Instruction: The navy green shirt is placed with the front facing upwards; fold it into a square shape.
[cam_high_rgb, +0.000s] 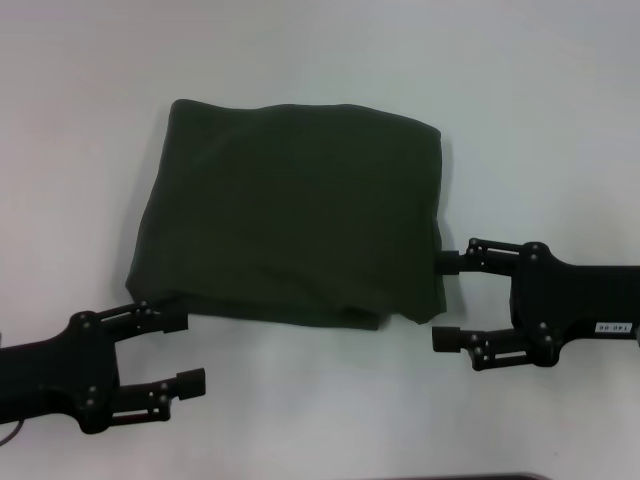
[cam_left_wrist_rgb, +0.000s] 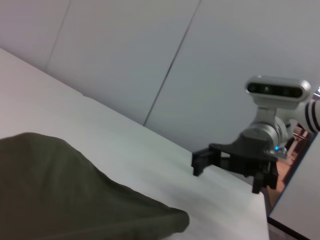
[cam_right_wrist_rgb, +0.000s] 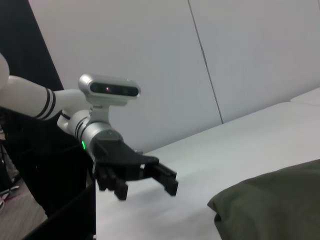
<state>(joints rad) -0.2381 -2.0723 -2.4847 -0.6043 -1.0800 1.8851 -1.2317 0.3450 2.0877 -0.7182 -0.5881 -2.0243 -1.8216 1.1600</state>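
The navy green shirt (cam_high_rgb: 290, 215) lies on the white table (cam_high_rgb: 520, 90) folded into a rough square, plain green side up, with no lettering showing. My left gripper (cam_high_rgb: 180, 350) is open just off the shirt's near left corner, its upper finger close to the hem. At the shirt's near right corner my right gripper (cam_high_rgb: 443, 300) is open and holds nothing, its upper fingertip at the cloth edge. The left wrist view shows a shirt (cam_left_wrist_rgb: 65, 195) corner and the right gripper (cam_left_wrist_rgb: 227, 174) farther off. The right wrist view shows the shirt (cam_right_wrist_rgb: 275, 205) and the left gripper (cam_right_wrist_rgb: 145, 187).
Bare white tabletop (cam_high_rgb: 90, 150) surrounds the shirt on all sides. A dark strip (cam_high_rgb: 470, 477) marks the table's near edge. Grey wall panels (cam_left_wrist_rgb: 150, 50) stand behind the table in both wrist views.
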